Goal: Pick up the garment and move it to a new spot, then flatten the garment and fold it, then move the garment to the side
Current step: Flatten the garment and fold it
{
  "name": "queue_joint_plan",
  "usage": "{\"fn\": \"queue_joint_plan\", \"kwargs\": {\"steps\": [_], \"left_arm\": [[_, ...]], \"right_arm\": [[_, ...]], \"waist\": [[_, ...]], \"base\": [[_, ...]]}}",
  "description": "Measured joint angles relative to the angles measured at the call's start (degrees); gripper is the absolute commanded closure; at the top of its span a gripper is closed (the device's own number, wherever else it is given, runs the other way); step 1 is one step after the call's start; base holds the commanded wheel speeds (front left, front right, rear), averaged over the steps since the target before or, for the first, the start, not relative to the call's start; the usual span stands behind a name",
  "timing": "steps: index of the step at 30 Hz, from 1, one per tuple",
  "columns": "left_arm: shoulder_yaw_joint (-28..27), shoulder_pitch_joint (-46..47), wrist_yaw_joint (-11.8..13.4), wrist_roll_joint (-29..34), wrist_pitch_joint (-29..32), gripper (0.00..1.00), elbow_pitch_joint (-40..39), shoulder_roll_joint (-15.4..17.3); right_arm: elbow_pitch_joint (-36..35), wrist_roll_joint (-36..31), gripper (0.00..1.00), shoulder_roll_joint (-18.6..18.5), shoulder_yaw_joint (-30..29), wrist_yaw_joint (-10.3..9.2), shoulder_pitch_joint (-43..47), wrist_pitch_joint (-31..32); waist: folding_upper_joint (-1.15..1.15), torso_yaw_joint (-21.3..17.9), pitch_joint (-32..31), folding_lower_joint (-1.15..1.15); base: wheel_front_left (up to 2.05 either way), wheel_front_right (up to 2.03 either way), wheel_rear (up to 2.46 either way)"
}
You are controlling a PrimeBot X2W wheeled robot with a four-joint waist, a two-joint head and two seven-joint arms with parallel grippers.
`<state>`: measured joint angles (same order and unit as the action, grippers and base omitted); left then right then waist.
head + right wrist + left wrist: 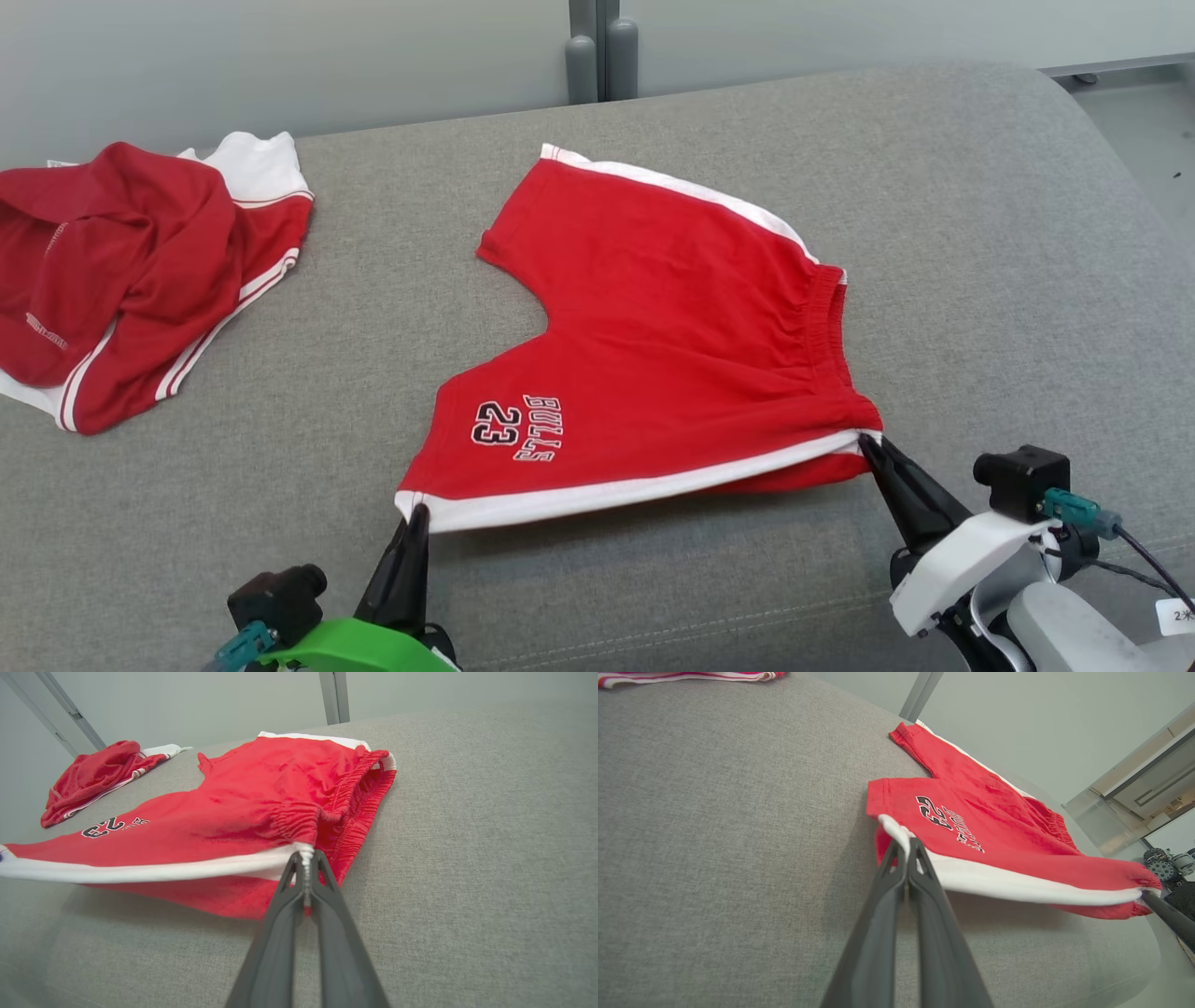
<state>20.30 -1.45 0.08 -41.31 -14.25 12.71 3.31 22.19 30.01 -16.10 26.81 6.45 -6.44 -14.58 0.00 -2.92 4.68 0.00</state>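
Red shorts (672, 327) on grey upholstery (934, 187): left end effector (417, 511) pinching hem corner, right end effector (868, 443) pinching waistband corner. Second red garment (121, 271) well apart.

Heaped clothes (140, 271) left, bare cushion (980, 280) right

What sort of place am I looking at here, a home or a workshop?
Probably a lab or test room: a wide grey padded surface, plain pale partition panels behind it, and red shorts to be folded.
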Motion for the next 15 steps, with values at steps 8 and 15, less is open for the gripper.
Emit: {"fn": "queue_joint_plan", "kwargs": {"steps": [8,15], "left_arm": [[2.3,-1.3,0.0,3.4,0.0,0.93,2.6,1.5],[2.4,-1.6,0.0,3.4,0.0,0.95,4.7,1.3]], "right_arm": [[0.9,-4.2,1.0,0.1,2.0,0.01,2.3,0.0],[2.0,-7.4,0.78,0.7,3.3,-0.01,3.7,0.0]], "waist": [[0.0,0.2,-1.8,0.0],[0.0,0.0,-3.0,0.0]], "base": [[0.0,0.0,0.0],[0.0,0.0,0.0]]}}
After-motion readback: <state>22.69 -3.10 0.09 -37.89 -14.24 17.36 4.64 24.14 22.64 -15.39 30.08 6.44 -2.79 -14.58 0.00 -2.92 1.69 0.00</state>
